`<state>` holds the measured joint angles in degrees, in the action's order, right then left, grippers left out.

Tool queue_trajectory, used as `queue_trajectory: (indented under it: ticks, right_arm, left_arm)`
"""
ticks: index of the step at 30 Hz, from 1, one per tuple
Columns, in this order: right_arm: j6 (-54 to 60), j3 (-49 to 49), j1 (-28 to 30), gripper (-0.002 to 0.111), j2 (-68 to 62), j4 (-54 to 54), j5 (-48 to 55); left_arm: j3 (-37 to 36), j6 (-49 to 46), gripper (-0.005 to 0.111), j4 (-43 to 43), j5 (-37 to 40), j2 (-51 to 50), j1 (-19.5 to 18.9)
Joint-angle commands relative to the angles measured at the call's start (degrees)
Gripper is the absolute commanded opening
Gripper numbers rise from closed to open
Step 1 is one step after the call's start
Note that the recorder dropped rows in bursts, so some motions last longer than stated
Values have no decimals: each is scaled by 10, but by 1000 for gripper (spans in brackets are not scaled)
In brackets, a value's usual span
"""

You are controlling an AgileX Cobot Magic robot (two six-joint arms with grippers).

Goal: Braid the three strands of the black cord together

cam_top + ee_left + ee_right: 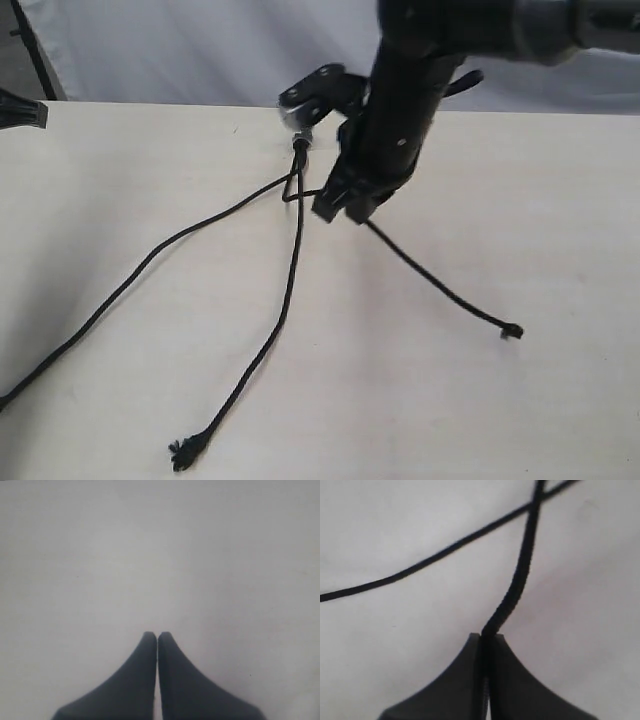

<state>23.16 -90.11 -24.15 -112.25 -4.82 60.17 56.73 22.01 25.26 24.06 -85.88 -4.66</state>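
The black cord is anchored at its joined end (300, 146) near the table's far edge. Its three strands fan out towards the front. The left strand (130, 280) runs off the left edge. The middle strand (270, 340) ends in a frayed tip at the front. The right strand (440, 285) ends in a knotted tip at the right. My right gripper (345, 208) is shut on the right strand close to the joined end. The right wrist view shows that gripper (487, 637) pinching the strand (520, 580), which crosses another strand (420, 567) further up. My left gripper (157, 635) is shut on nothing over bare table.
A small grey fitting sits on the cord's joined end at the back. A dark part (20, 110) pokes in at the left edge. The pale table (520, 200) lies bare on the right and at the front right.
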Motion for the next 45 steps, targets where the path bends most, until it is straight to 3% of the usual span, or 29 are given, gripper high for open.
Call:
queue_trajectory:
  ticks: [1, 4, 11, 13, 16, 20, 21, 23, 26, 27, 28, 32, 37, 45]
  right_arm:
    - [-41, 3, 75, 0, -1, 3, 3]
    - [-44, 3, 126, 0, -55, -14, 11]
    - [-89, 3, 123, 0, -113, 28, -29]
    - [-104, 3, 115, 5, -114, 56, -26]
    - [-118, 3, 103, 23, -114, 88, -19]
    - [-117, 3, 87, 62, -114, 105, -19]
    - [-109, 3, 86, 77, -110, 105, -27]
    - [-109, 3, 94, 88, -85, 105, -57]
    - [-118, 3, 133, 87, -19, 98, -100]
    - [-118, 3, 157, 87, 7, 81, -102]
    - [-112, 7, 185, 87, 36, 42, -90]
    - [18, 111, 235, 87, 91, -97, -126]
    - [50, 210, 249, 87, 115, -103, -259]
    - [51, 209, 247, 87, 121, -108, -262]
  left_arm:
    - [-3, -1, 1, -5, -2, 6, -1]
    - [-3, -1, 1, -16, -2, 6, -1]
    - [-3, -1, 1, -20, -2, 6, -1]
    - [-3, -20, 1, -25, 2, 6, 7]
    - [-3, -66, 1, -62, 0, 6, 29]
    - [-3, -126, 1, -113, -4, 5, 75]
    - [-3, -127, 1, -123, -3, 5, 103]
    - [-3, -127, 1, -127, 9, 5, 153]
    - [-3, -129, 2, -143, 37, 4, 242]
    - [-3, -129, 5, -153, 48, 0, 290]
    - [-3, -129, 13, -161, 50, -13, 328]
    - [-3, -126, 47, -184, 32, -83, 401]
    - [-3, -116, 52, -184, 30, -180, 439]
    - [-2, -111, 51, -184, 26, -229, 459]
